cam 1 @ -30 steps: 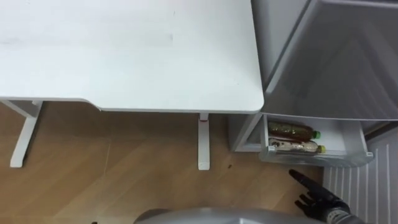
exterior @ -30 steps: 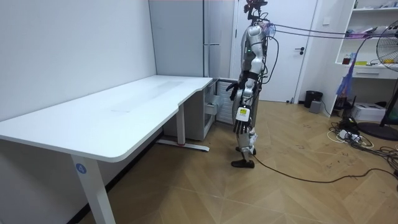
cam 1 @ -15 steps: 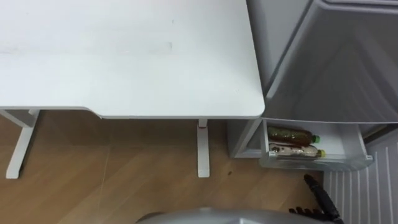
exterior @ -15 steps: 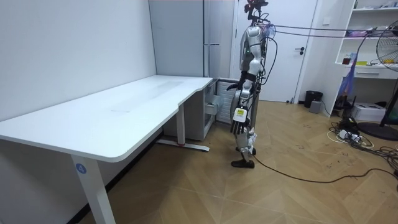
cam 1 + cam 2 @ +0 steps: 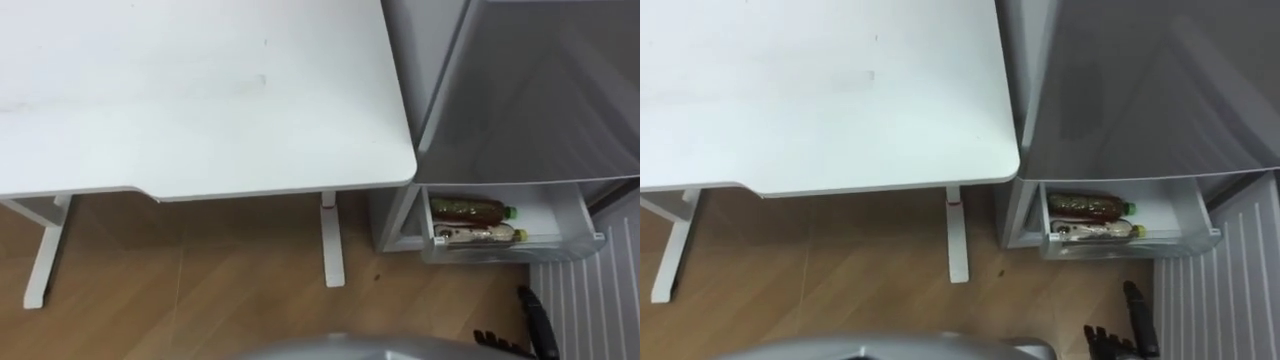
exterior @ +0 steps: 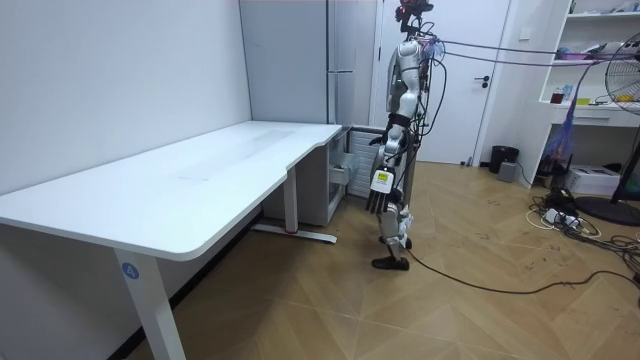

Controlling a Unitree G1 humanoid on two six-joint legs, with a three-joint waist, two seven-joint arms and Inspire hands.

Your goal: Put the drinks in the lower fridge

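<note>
Drinks (image 5: 468,210), two bottles side by side, lay in the pulled-out drawer (image 5: 555,215) at the foot of the fridge (image 5: 520,90), caps toward the right. From the left, the white table (image 5: 200,90) ran up to the fridge, its rounded corner overhanging the floor just beside the drawer. The left hand (image 6: 381,203) hung by the robot's thigh; how it was set I could not tell. The right hand (image 5: 538,318) hovered low, near the drawer's front but apart from it, one finger straight, the rest loose, holding nothing. An off-centre shove could, I judged, skew the drawer and jam it, or set the bottles rolling. Room was tight: the table corner on one side, a ribbed white panel (image 5: 590,300) close on the right, open wooden floor (image 5: 200,290) only toward the left
</note>
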